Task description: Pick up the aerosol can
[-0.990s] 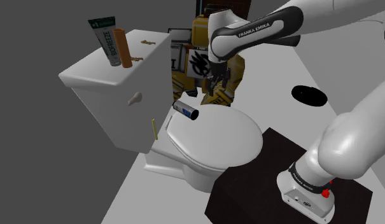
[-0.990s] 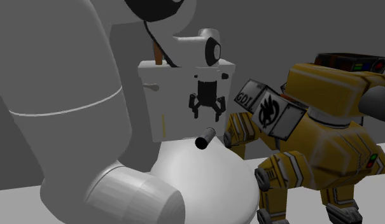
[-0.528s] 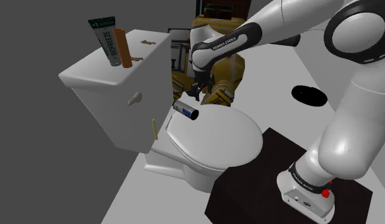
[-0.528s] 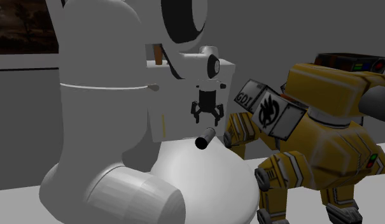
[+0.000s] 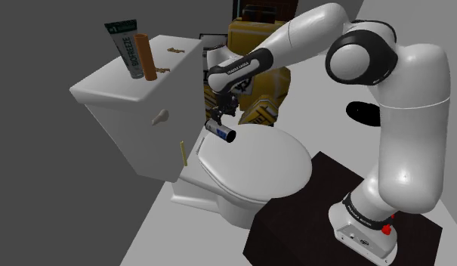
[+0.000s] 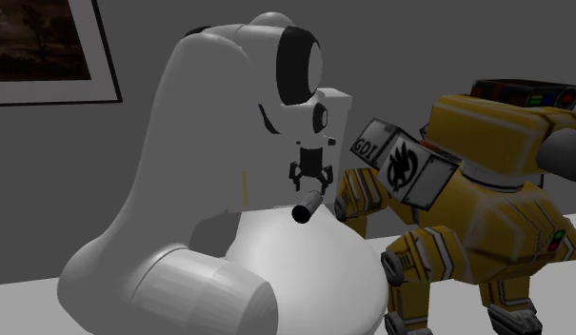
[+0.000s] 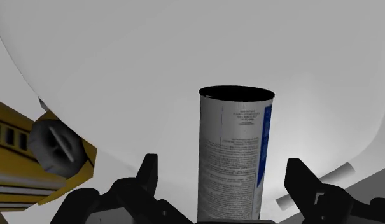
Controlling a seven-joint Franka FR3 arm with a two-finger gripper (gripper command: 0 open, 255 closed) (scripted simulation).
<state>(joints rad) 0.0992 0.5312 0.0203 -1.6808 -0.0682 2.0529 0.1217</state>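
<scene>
Approach step: the tool [image 5: 218,115], fingers spread wide, hangs just above the aerosol can [image 5: 221,131] lying on its side at the rear of the toilet lid [image 5: 260,162]; next, it should lower astride the can and close.

Walls [image 5: 38,45]: plain dark grey, no texture. Floor [image 5: 321,125]: light grey, w/ one black oval patch [image 5: 368,112]. Furniture: white toilet, lid [image 5: 257,162] closed, tank [image 5: 128,106] toward shoulder view's left. Tank top carries upright green-and-white tube [image 5: 122,45] and orange cylinder [image 5: 146,57], side by side. Yellow mech figure [image 6: 466,209] stands just beside bowl. Framed dark picture [image 6: 43,43] on wall, second exterior view's upper left. Lighting: even, soft shadows.
</scene>
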